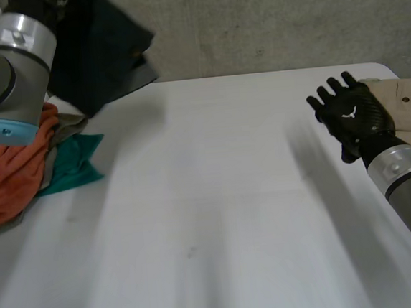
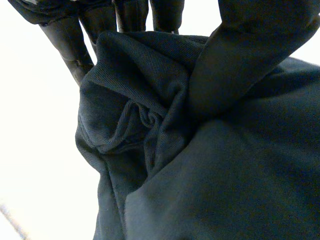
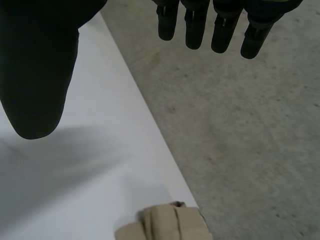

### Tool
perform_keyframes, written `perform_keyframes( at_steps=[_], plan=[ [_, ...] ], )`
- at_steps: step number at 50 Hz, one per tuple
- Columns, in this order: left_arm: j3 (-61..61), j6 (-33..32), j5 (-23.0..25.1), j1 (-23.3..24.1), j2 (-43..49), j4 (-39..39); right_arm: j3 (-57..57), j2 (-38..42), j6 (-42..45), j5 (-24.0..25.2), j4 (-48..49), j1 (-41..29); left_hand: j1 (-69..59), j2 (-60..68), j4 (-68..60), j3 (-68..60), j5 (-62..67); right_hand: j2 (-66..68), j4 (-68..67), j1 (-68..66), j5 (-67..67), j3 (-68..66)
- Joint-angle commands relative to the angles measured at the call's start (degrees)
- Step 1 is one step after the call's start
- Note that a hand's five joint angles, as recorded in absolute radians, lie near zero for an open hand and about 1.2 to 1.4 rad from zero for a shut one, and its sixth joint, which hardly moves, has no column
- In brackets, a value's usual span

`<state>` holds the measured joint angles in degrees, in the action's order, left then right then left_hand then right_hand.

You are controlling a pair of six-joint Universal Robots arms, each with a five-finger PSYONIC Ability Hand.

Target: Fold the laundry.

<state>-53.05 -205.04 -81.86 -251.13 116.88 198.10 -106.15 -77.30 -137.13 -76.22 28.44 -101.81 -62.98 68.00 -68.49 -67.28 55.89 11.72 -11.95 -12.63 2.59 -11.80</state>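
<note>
A dark navy garment point(image 1: 102, 48) hangs lifted over the table's far left corner. In the left wrist view my left hand point(image 2: 240, 60) has its fingers and thumb closed on a bunched fold of this dark garment point(image 2: 200, 175). My right hand point(image 1: 350, 116) hovers over the right side of the white table point(image 1: 218, 218), fingers straight and spread, holding nothing. In the right wrist view the right hand's fingers point(image 3: 215, 30) reach past the table's edge over the floor.
An orange cloth point(image 1: 12, 171) and a teal cloth point(image 1: 73, 162) lie piled at the left under my left arm point(image 1: 4, 71). A folded beige garment point(image 1: 402, 101) sits at the right edge, beside my right hand; its beige fold point(image 3: 165, 222) lies below the palm.
</note>
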Motion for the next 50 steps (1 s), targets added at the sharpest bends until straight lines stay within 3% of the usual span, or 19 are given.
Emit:
perform_keyframes(
  at_steps=[1, 6, 12, 13, 14, 15, 19, 24, 29, 36, 40, 42, 44, 45, 50],
  plan=[
    [-6.0, 7.11, 0.03, 6.52, -4.21, -2.89, 0.33, -2.68, -1.47, -2.7, -0.4, 1.08, -17.02, 12.0, -11.51, -12.72, 14.11, -1.72, 1.95, 2.63, -2.59, 1.8],
    [-5.57, 7.28, -0.58, 15.03, 3.68, -9.38, 1.2, -3.38, -4.02, -4.81, -1.8, 2.49, -17.02, 12.0, -11.51, -12.72, 14.11, -1.72, 1.95, 2.63, -2.59, 1.8],
    [-2.06, 7.37, -1.81, 19.62, 15.29, -12.48, 2.78, -3.29, -6.22, -5.7, -4.7, 3.11, -17.02, 12.0, -11.51, -12.72, 14.11, -1.72, 1.95, 2.63, -2.59, 1.8],
    [-1.53, 7.37, -1.81, 20.06, 16.96, -12.65, 2.96, -3.21, -6.4, -5.78, -5.23, 3.11, -9.71, 4.7, -4.2, -5.41, 6.8, -1.72, 1.95, 2.63, -2.59, 1.8],
    [-0.22, 7.37, -1.81, 20.93, 19.76, -12.91, 3.22, -3.21, -6.66, -5.87, -6.45, 3.11, 13.01, -18.02, 18.52, 17.31, -15.92, -1.72, 1.95, 2.63, -2.59, 1.8],
    [0.4, 7.37, -1.81, 21.38, 21.09, -13.09, 3.4, -3.21, -6.84, -6.05, -7.16, 3.19, 22.56, -27.58, 28.07, 26.86, -25.47, -1.72, 1.95, 2.63, -2.59, 1.8],
    [2.52, 7.37, -2.95, 22.44, 24.18, -14.41, 4.28, -3.12, -8.77, -6.22, -10.59, 3.54, 48.02, -53.04, 53.53, 52.33, -50.94, -1.72, 1.95, 2.63, -2.59, 1.8],
    [2.17, 7.64, -7.08, 22.26, 22.61, -14.94, 5.33, -3.29, -13.42, -6.49, -16.12, 3.54, 49.57, -54.59, 55.08, 53.87, -52.48, -1.72, 1.95, 2.63, -2.59, 1.8],
    [-4.05, 9.65, -12.53, 19.28, 10.77, -15.47, 7.7, -6.62, -23.68, -8.33, -27.78, 2.58, 49.91, -54.92, 55.42, 54.21, -52.82, -1.72, 1.95, 2.63, -2.59, 1.8],
    [-14.08, 12.47, -12.19, 13.31, 0.02, -15.2, 9.64, -8.48, -34.6, -4.39, -43.1, -5.06, 48.9, -53.92, 54.41, 53.2, -51.81, -1.72, 1.95, 2.63, -2.59, 1.8],
    [-18.57, 12.47, -7.72, 7.94, -1.75, -15.55, 8.68, -8.13, -36.54, -1.13, -46.36, -10.77, 46.89, -51.9, 52.4, 51.19, -49.8, -1.72, 1.95, 2.63, -2.59, 1.8],
    [-20.33, 12.47, -2.27, 4.78, -1.57, -15.73, 8.06, -7.6, -36.63, -0.51, -46.1, -14.2, 45.04, -50.05, 50.55, 49.34, -47.95, -1.72, 1.95, 2.63, -2.59, 1.8],
    [-21.3, 12.38, 1.68, 3.02, -1.39, -15.9, 8.06, -6.99, -36.81, -0.86, -45.4, -16.83, 42.35, -47.37, 47.86, 46.65, -45.26, -1.72, 1.95, 2.63, -2.59, 1.8],
    [-22.08, 12.47, 5.88, 0.75, -0.61, -15.82, 8.15, -5.16, -36.98, -1.47, -44.01, -18.76, 39.84, -44.86, 45.35, 44.14, -42.75, -1.72, 1.95, 2.63, -2.59, 1.8],
    [-21.04, 12.38, 13.73, -2.0, 7.03, -15.9, 8.68, 2.41, -36.99, -5.42, -36.62, -22.03, 37.79, -42.81, 43.31, 42.1, -40.71, 0.54, -0.31, 0.37, -0.33, -0.47]
  ],
)
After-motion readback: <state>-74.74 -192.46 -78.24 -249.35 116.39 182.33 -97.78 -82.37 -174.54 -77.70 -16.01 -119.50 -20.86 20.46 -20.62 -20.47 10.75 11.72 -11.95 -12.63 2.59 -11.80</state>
